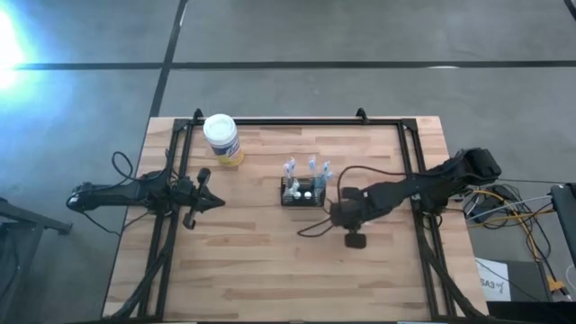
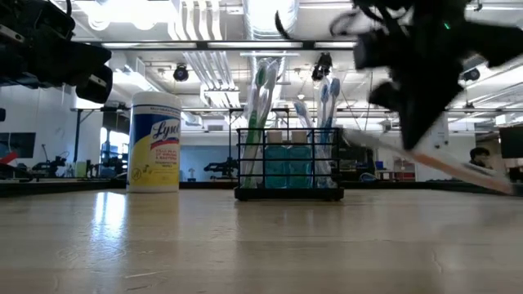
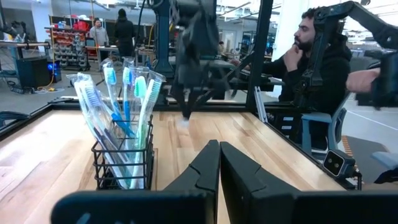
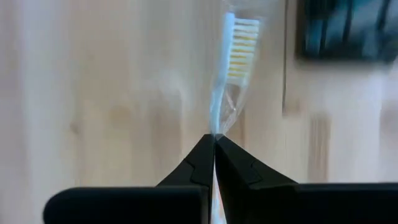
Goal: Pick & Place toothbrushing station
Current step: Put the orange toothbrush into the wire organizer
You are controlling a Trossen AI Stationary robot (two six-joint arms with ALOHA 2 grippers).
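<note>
Right tool [image 4: 214, 138] clamped on clear-wrapped toothbrush [image 4: 233, 59] — black wire station [image 1: 303, 192] beside; left tool [image 3: 219, 147] together.

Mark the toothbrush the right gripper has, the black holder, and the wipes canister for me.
toothbrush [image 4: 239, 46]: right wrist view, on the bristle head.
black holder [image 2: 288, 194]: low view, on its base rail.
wipes canister [image 2: 154, 147]: low view, on the yellow label.
right gripper [image 4: 214, 144]: right wrist view, at its closed tips.

Bright ceiling lights [image 2: 204, 33] glare overhead, the right hand [image 2: 421, 122] smears with blur, perhaps motion.
</note>
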